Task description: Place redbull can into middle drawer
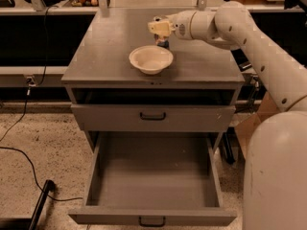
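Observation:
The redbull can leans left on the grey cabinet top, just behind the cream-white bowl; its dark blue lower part and its top rim show. My gripper is around the can's upper part, reaching in from the right, and hides most of it. The middle drawer is pulled fully out at the bottom of the view, wide, deep and empty, with a small black handle on its front.
Above the open drawer is a shut drawer front with a black handle, and a dark open slot under the cabinet top. My arm spans the right side. A black cable lies on the floor at left.

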### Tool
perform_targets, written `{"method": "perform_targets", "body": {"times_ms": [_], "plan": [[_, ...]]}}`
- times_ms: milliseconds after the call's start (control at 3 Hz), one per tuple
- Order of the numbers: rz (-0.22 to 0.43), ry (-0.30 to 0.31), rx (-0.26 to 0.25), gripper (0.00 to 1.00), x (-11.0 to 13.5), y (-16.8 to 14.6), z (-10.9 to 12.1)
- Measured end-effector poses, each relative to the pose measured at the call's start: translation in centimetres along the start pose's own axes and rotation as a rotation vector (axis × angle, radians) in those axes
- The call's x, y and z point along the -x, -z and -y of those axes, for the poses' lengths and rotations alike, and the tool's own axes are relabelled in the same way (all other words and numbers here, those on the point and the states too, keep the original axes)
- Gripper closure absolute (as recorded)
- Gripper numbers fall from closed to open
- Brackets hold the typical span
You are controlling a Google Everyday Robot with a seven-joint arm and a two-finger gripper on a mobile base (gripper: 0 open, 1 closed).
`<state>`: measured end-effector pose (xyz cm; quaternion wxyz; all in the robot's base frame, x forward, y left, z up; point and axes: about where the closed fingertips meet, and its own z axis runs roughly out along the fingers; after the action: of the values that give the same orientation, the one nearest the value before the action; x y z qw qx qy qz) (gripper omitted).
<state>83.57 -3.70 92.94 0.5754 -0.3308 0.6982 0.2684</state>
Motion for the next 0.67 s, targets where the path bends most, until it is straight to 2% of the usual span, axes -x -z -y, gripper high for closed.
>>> {"method": "perform_targets", "body": {"times_ms": [333,667], "plan": [[0.048,-0.011,0.035,0.89,0.7,0.0,0.1],[0.128,-0.037,0.128,1.00,5.2,4.3,-0.2]]}}
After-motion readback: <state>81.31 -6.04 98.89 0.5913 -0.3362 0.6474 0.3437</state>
